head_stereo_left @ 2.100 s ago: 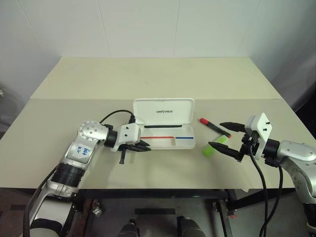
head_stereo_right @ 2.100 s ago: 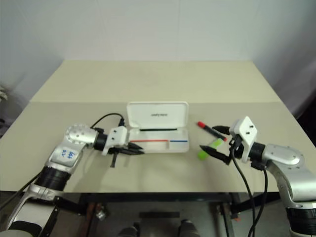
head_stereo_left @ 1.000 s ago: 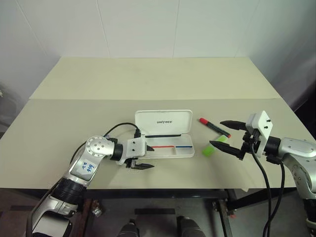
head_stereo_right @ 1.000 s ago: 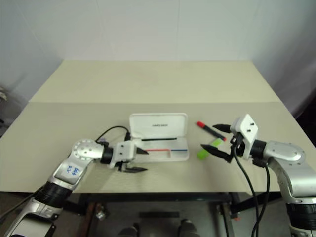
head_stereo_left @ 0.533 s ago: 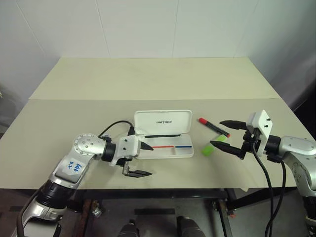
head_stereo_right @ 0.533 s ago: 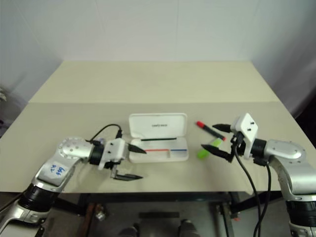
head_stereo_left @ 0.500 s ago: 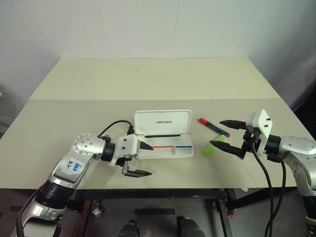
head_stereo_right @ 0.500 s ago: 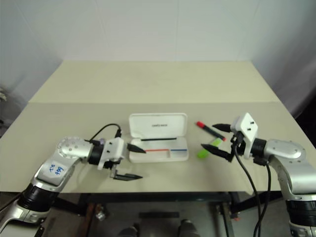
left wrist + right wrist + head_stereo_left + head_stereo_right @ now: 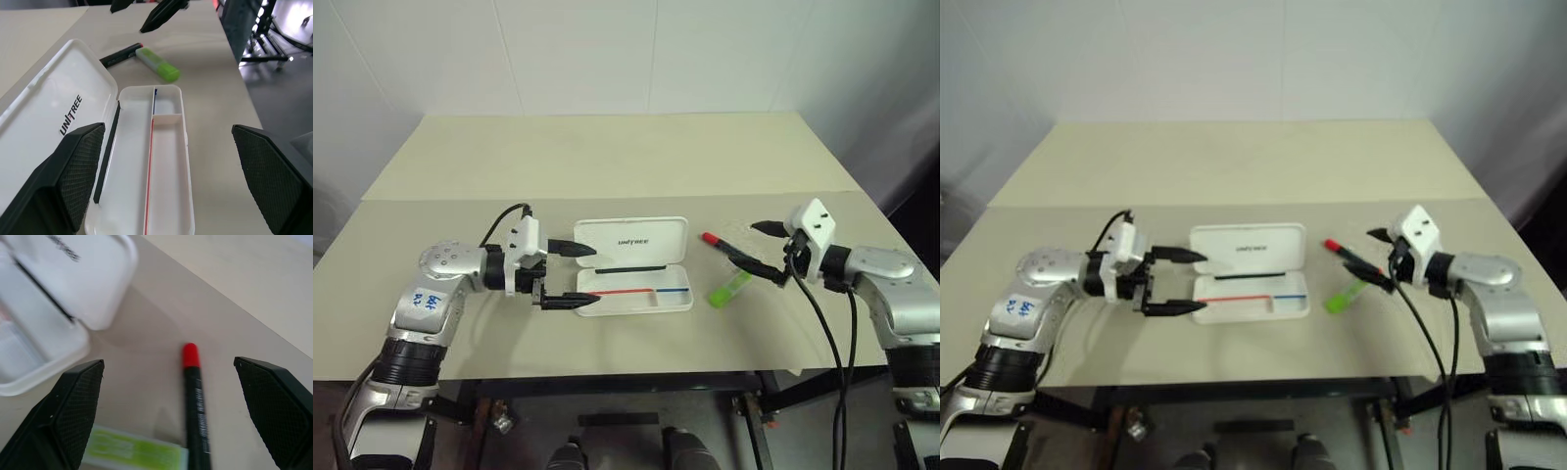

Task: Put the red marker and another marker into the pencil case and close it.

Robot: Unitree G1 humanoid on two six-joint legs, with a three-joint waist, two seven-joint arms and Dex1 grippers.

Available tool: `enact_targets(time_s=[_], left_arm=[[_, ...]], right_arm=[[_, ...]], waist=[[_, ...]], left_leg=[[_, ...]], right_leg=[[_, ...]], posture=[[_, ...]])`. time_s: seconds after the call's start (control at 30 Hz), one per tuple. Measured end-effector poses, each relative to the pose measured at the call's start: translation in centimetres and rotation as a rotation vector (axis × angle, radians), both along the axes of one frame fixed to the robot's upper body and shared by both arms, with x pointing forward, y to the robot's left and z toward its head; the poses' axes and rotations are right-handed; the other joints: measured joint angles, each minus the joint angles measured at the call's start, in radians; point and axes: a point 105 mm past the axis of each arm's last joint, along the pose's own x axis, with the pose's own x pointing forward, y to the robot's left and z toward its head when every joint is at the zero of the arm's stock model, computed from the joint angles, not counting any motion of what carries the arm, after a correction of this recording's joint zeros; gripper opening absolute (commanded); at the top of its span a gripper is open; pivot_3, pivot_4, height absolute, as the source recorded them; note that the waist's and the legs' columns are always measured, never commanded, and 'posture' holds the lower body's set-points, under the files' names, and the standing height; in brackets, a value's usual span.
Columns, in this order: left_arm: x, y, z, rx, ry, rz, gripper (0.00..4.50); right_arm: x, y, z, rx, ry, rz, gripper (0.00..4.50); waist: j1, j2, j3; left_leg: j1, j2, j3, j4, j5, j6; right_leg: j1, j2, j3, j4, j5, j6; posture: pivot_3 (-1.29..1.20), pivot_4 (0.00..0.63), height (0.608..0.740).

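Observation:
The pencil case (image 9: 631,240) lies open mid-table, its lid tilted back and its tray (image 9: 166,161) bare apart from the red and blue stripe. My left gripper (image 9: 596,274) hovers open at the case's left end, one finger over the lid and one by the tray's front. Right of the case lie the red marker (image 9: 711,238) and, nearer me, the chunky green highlighter (image 9: 730,288). My right gripper (image 9: 744,242) is open just over the red marker. In the right wrist view the marker (image 9: 194,382) runs between the fingers (image 9: 73,401).
The beige table (image 9: 607,166) stretches back to the white wall, with its front edge close below the case. A black cable (image 9: 504,217) loops off my left wrist.
My left gripper has risen and pulled left to the case's left end, its fingers spreading wider. My right gripper has moved forward from beside the highlighter to over the red marker.

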Motion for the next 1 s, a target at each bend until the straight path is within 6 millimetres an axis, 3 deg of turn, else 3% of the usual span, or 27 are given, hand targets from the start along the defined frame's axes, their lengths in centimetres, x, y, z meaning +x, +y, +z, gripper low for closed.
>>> enact_targets(time_s=[0.23, 0.4, 0.67, 0.93, 1.0], left_arm=[[-0.1, 2.2, 0.4, -0.038, 0.016, -0.049, 4.45], [0.2, 3.8, 0.5, -0.025, 0.017, -0.022, 4.45], [0.3, 4.1, 0.5, -0.018, -0.006, -0.012, 4.45], [0.4, 4.1, 0.5, -0.020, -0.010, -0.008, 4.45], [0.4, 4.2, 0.5, -0.020, -0.011, -0.007, 4.50]], right_arm=[[3.0, 0.2, -1.2, 0.048, 0.067, -0.045, 4.50], [4.2, 0.4, -2.7, 0.075, 0.135, -0.066, 4.50], [5.4, 0.4, -4.9, 0.084, 0.217, -0.132, 4.50], [6.1, 0.7, -5.1, 0.092, 0.204, -0.166, 4.50], [6.2, 0.7, -5.2, 0.091, 0.204, -0.168, 3.89]], waist=[[-0.002, 0.000, 0.000], [-0.005, 0.000, 0.000], [-0.011, 0.000, 0.000], [-0.029, 0.000, 0.000], [-0.029, 0.000, 0.000]], left_leg=[[0.000, 0.000, 0.000, -0.002, 0.000, 0.000], [0.000, 0.000, 0.000, -0.003, 0.000, 0.000], [0.000, 0.000, 0.000, -0.004, 0.000, 0.000], [0.002, 0.000, 0.000, -0.004, 0.000, 0.000], [0.002, 0.000, 0.000, -0.004, 0.000, -0.001]], right_leg=[[0.000, 0.000, 0.000, 0.000, 0.007, 0.014], [-0.001, 0.000, 0.000, 0.000, 0.008, 0.014], [-0.001, 0.000, 0.000, 0.000, 0.008, 0.015], [0.000, 0.000, 0.000, 0.002, 0.008, 0.015], [0.000, 0.000, 0.000, 0.002, 0.008, 0.015]], posture=[[0.00, 0.150, 0.740], [0.00, 0.150, 0.740], [0.00, 0.150, 0.740], [0.00, 0.150, 0.740], [0.00, 0.150, 0.740]])
